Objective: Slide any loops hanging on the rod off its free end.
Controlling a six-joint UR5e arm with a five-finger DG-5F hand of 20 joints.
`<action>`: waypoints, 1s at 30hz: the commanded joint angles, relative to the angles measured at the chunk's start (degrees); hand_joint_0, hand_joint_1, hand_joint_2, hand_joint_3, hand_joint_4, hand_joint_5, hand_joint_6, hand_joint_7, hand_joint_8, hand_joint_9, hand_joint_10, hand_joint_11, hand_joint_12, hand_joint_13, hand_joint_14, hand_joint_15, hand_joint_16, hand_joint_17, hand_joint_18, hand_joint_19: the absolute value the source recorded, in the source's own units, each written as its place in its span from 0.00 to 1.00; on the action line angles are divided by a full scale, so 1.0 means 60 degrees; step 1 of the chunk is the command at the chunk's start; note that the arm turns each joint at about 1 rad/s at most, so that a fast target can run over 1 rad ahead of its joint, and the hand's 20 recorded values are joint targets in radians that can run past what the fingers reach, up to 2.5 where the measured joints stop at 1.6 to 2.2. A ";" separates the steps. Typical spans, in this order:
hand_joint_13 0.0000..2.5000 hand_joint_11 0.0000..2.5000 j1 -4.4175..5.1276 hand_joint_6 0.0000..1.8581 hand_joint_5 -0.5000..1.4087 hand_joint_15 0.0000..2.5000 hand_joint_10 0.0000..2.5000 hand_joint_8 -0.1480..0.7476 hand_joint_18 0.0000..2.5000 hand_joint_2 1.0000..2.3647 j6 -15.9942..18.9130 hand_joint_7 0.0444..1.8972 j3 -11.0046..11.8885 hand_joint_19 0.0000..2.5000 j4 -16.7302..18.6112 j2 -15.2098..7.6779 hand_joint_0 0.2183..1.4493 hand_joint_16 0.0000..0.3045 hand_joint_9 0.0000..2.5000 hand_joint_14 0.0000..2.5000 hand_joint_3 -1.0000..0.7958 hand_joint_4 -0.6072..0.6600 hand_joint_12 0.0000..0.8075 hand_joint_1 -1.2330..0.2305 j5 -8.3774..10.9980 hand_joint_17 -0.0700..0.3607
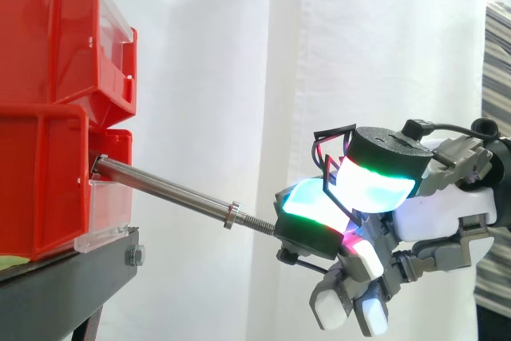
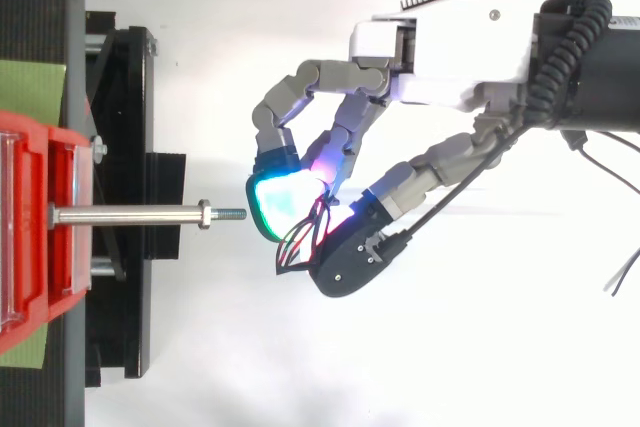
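The hand (image 1: 447, 213) was seen entering from the right, its fingers curled in and the thick pads (image 1: 315, 197) drawn close together, glowing cyan-green with a magenta edge; thin black loops were seen held between them. The pads were set right at the free end of the rod (image 1: 168, 187). In the side view the tip appeared to meet the lower pad, while in the top view a sliver of gap was suggested, so contact could not be told. The rod was noted as a slim, smooth, polished metal bar, ringed near its outer end by a small nut (image 1: 231, 215) and finished with a short threaded tip (image 1: 257, 224). It was fixed at its other end to the front of the lower red bin (image 1: 40, 181) and was slanted down toward the hand in the side view. A second glossy hard-plastic red bin, the upper bin (image 1: 48, 29), was stacked on top, and a clear panel (image 1: 108, 213) was fitted to the lower one's front. Both were carried on a matte black stand (image 1: 72, 277) with a bolt (image 1: 136, 257) at its edge. Open room was left above, below and on both sides of the rod between stand and hand. A green sheet (image 2: 30, 92) was seen under the bin's edge from above. A softly folded white curtain (image 1: 207, 77) was hung behind, and a plain white surface (image 2: 450, 347) was spread beneath the hand.
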 commanded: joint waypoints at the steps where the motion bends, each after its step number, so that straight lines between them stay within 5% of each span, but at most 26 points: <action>1: 0.35 0.20 -0.0002 0.48 0.18 0.10 0.01 0.48 0.35 0.00 -0.0003 0.61 0.0014 0.19 -0.0026 0.0000 0.34 0.13 0.43 0.00 0.28 0.56 0.40 0.35 -0.0003 0.37; 7: 0.36 0.20 -0.0002 0.47 0.19 0.11 0.01 0.49 0.35 0.00 -0.0003 0.62 -0.0001 0.20 -0.0026 0.0000 0.31 0.14 0.44 0.00 0.28 0.56 0.40 0.44 -0.0003 0.38; 30: 0.36 0.19 0.0013 0.45 0.19 0.11 0.01 0.51 0.36 0.00 0.0012 0.56 -0.0001 0.21 -0.0026 0.0000 0.24 0.15 0.45 0.00 0.28 0.60 0.43 0.46 0.0012 0.41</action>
